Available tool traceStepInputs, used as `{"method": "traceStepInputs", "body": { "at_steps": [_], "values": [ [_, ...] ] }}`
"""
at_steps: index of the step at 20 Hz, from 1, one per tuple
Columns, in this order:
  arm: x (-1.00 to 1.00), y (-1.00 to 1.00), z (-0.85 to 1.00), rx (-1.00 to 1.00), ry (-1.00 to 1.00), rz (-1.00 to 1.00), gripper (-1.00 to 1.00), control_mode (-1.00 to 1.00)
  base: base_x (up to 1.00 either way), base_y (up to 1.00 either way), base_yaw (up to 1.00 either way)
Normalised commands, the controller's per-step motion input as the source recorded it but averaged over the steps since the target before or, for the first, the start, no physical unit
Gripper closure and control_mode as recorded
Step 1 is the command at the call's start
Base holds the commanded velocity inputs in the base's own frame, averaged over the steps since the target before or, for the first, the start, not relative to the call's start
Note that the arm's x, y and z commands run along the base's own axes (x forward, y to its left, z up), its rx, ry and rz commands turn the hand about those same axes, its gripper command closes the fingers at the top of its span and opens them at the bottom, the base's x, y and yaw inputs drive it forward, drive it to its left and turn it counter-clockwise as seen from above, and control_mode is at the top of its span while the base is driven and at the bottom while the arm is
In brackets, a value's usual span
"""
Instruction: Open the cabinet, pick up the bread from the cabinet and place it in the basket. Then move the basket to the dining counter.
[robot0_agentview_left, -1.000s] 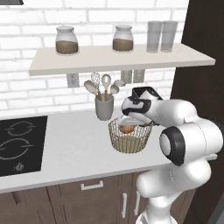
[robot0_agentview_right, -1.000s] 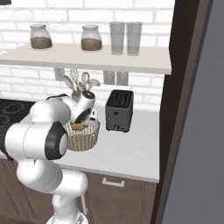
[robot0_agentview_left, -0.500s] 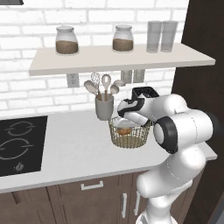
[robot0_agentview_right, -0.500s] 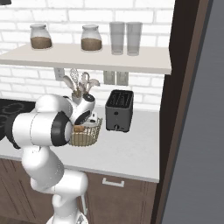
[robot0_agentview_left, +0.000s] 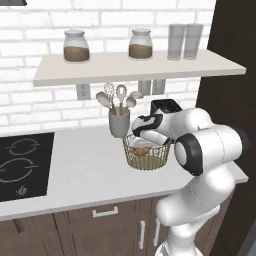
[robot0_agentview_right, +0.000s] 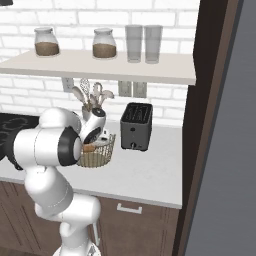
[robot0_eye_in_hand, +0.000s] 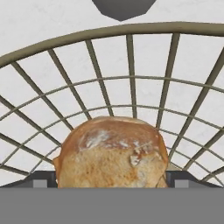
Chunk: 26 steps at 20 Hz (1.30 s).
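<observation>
A home kitchen: white brick wall, pale wall shelf holding filled glass jars and drinking glasses, white worktop with black cooktop, grey utensil cup, dark toaster, brown cabinet fronts below.

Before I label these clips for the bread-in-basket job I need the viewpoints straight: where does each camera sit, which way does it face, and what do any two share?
Left base view: behind the arm's left, facing the brick wall; the white arm rises lower right, its gripper over the basket.
Right base view: behind the arm's right, same wall; arm lower left, toaster beside the basket.
Hand view: on the hand, looking into the basket at the bread; dark fingertips flank it.
Shared: both base views show the shelf, jars, utensil cup.
</observation>
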Motion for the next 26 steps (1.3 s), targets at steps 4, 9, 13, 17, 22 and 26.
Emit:
{"method": "traceStepInputs", "body": {
  "at_steps": [4, 9, 13, 17, 22, 26],
  "values": [
    [-0.22, 0.0, 0.02, -0.04, -0.02, 0.0, -1.0, -1.0, 0.0, 0.0, 0.0],
    [-0.06, 0.0, 0.17, -0.03, -0.01, 0.0, -1.0, -1.0, 0.0, 0.0, 0.0],
    [-0.14, 0.0, 0.41, 0.0, -0.09, 0.0, -1.0, -1.0, 0.0, 0.0, 0.0],
    [-0.66, 0.0, 0.66, 0.0, -0.06, 0.0, -1.0, -1.0, 0.0, 0.0, 0.0],
    [-0.96, 0.13, 0.26, -0.06, -0.02, 0.1, -1.0, -1.0, 0.0, 0.0, 0.0],
    [-0.66, 0.1, 0.62, -0.15, -0.01, 0.13, -1.0, -1.0, 0.0, 0.0, 0.0]
  ]
}}
